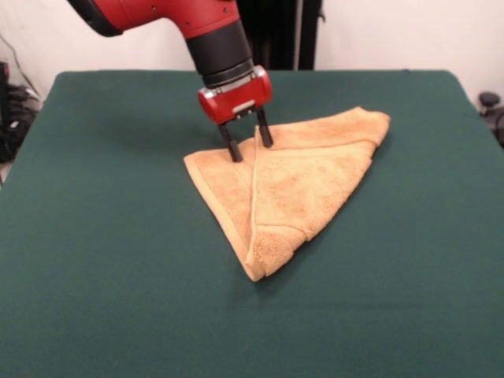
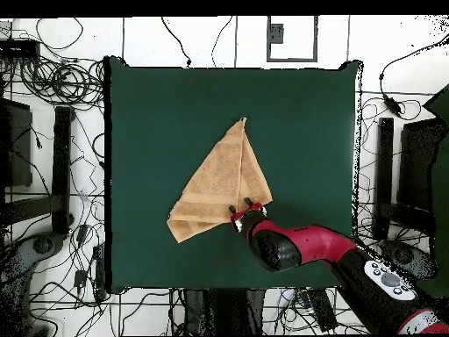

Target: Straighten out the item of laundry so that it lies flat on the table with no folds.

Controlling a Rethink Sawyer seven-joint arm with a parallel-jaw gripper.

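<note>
Dark green table (image 1: 94, 236) under a pale wall, cables strewn on the floor around it. Near the middle, slightly toward the robot's side, an orange-tan towel (image 1: 303, 185), folded over on itself into a rough triangle, one flap lying across another, point aimed away from the robot, border band visible along the folded edge. At the towel's robot-side edge, the gripper (image 1: 249, 142), fingers (image 1: 233, 146) parted moderately, tips down on or just at the cloth, straddling the fold; actual grasp unclear. Red and black arm (image 1: 197, 24) slanting down from above.
</note>
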